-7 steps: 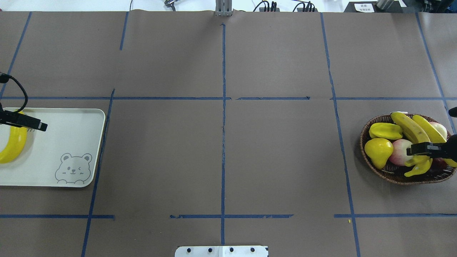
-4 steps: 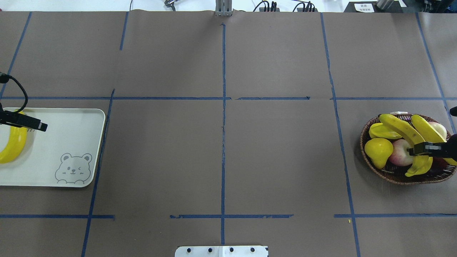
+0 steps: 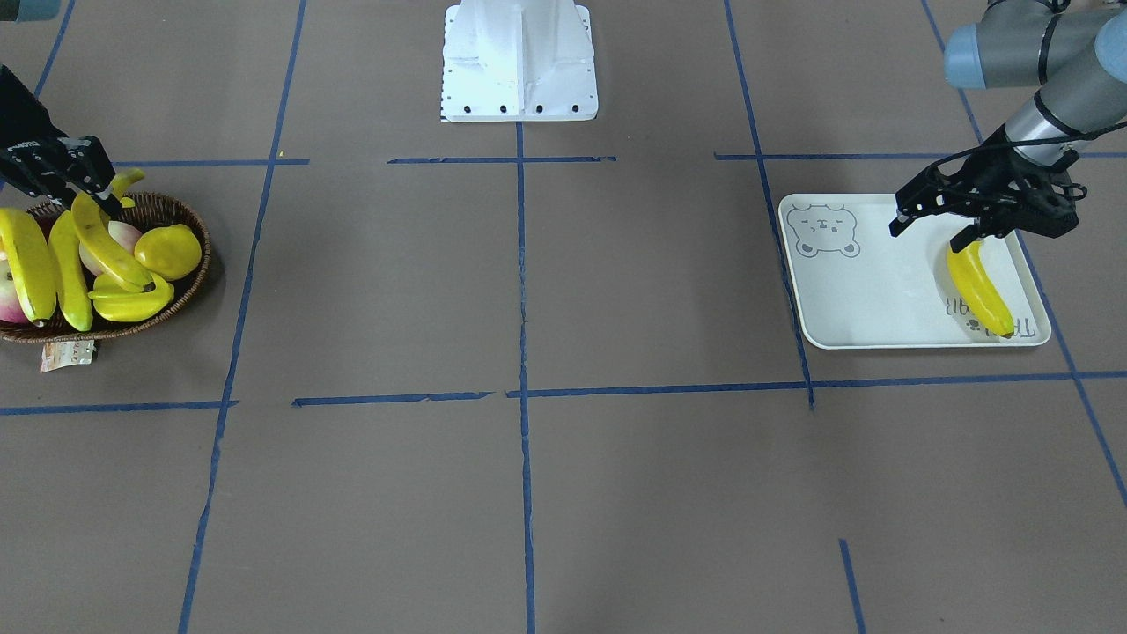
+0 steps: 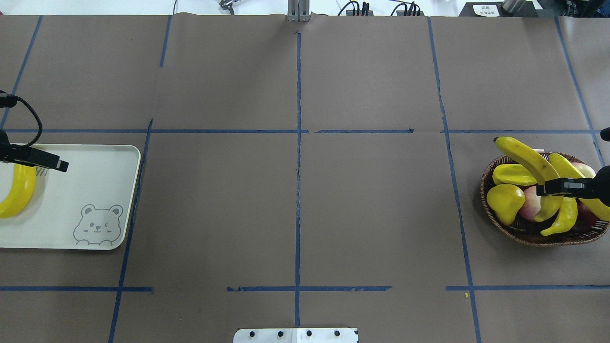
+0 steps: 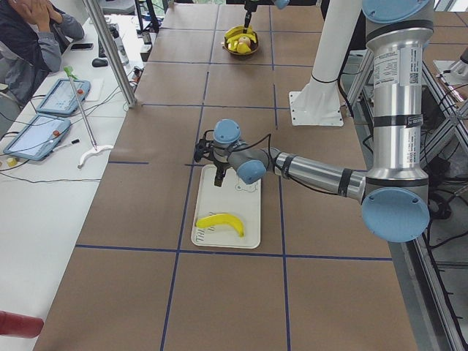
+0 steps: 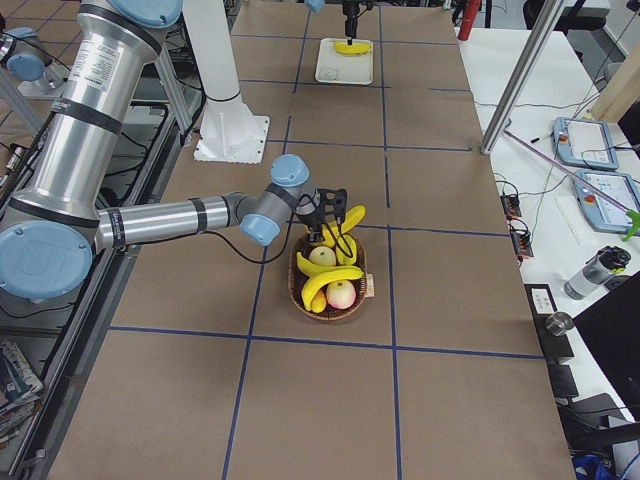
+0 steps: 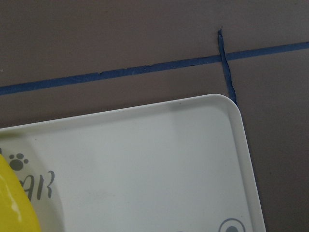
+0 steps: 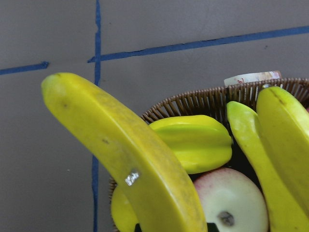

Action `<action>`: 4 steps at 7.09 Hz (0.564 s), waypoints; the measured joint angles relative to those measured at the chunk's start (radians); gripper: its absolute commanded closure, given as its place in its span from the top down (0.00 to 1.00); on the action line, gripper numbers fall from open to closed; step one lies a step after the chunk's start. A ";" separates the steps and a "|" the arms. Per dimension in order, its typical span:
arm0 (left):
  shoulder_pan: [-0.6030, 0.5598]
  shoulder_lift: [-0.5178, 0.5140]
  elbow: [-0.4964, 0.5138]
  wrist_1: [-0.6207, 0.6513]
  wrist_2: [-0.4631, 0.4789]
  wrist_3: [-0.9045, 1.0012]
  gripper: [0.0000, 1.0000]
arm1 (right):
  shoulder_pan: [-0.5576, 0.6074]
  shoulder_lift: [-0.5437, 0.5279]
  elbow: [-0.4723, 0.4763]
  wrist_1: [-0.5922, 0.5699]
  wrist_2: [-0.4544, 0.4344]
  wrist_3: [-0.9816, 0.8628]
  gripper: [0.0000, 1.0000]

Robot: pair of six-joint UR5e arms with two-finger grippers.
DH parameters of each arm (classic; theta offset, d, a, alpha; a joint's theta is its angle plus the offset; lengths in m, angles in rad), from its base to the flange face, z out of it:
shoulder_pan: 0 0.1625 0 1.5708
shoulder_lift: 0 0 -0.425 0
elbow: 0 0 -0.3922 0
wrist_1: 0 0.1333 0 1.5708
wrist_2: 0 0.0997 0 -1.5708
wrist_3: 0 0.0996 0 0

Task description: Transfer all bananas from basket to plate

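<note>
right gripper [image 4: 555, 186] pinches a raised banana [image 4: 524, 157], tip jutting past the rim of the wicker basket [image 4: 524, 236] at eleven o'clock; at nine o'clock, left gripper [image 3: 927, 231], fingers spread, hovers over a second banana [image 4: 16, 193] on the bear-face tray [image 4: 95, 181].

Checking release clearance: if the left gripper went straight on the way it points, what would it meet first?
Probably the bare tray, right beside the banana lying there; depth is unclear, so the left gripper might clip the banana's end.
</note>
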 measured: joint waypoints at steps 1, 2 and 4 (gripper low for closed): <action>0.017 -0.032 -0.008 0.000 0.000 -0.075 1.00 | -0.006 0.053 -0.007 0.000 -0.003 0.067 0.05; 0.040 -0.072 -0.016 -0.001 -0.001 -0.173 1.00 | -0.026 0.120 -0.020 0.000 -0.016 0.161 0.05; 0.070 -0.179 -0.024 -0.001 -0.005 -0.414 1.00 | -0.098 0.232 -0.035 -0.032 -0.085 0.276 0.06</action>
